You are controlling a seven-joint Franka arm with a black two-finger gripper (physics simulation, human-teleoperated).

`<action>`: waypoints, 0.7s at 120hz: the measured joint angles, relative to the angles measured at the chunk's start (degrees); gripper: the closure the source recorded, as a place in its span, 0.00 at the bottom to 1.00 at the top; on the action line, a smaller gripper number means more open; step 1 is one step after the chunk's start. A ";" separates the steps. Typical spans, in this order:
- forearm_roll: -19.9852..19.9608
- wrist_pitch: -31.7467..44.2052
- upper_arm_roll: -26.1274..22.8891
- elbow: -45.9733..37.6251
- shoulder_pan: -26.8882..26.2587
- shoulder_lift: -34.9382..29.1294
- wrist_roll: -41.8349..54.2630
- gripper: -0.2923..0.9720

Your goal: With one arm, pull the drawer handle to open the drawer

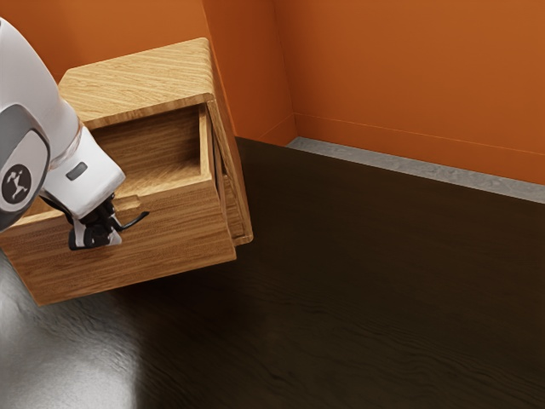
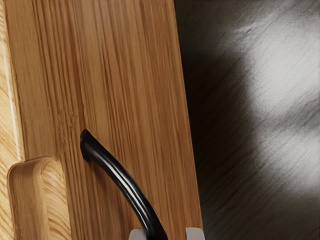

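Note:
A light wooden cabinet [image 1: 136, 81] stands on the floor with its top drawer [image 1: 153, 243] pulled well out, so the bare inside [image 1: 157, 162] shows. A thin, curved black handle [image 1: 133, 221] is fixed to the drawer front. My black gripper [image 1: 89, 237] sits at the handle's middle, shut on it. In the wrist view the handle [image 2: 120, 182] arcs off the drawer front [image 2: 115, 75] and runs down between my two grey fingertips [image 2: 137, 234]; my gripper [image 2: 165, 234] is centred there.
Dark glossy floor [image 1: 366, 298] spreads toward the exterior view's right and front. Orange walls [image 1: 409, 68] meet in a corner behind the cabinet, with a grey skirting strip [image 1: 409, 164]. A rounded notch [image 2: 30, 200] is cut in the drawer front's top edge.

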 joint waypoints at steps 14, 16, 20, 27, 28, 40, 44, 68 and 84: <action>-0.09 -0.45 0.00 0.02 -0.02 -0.10 0.04 0.74; -0.10 -0.51 -0.01 0.02 -0.01 -0.12 0.05 0.73; -0.12 -0.61 -0.01 0.02 -0.05 -0.18 0.07 0.72; -0.14 -0.78 -0.01 0.10 -0.06 -0.26 0.10 0.70; -0.14 -0.80 -0.01 0.13 -0.06 -0.27 0.11 0.70; -0.16 -1.12 0.05 0.67 -0.08 -0.33 0.15 0.68; -0.16 -1.45 0.06 1.64 -0.08 -0.34 0.17 0.67; 0.53 -8.63 0.64 26.73 -5.03 13.47 -1.13 0.60; 10.08 -17.83 15.02 39.99 -28.99 31.52 -12.64 0.42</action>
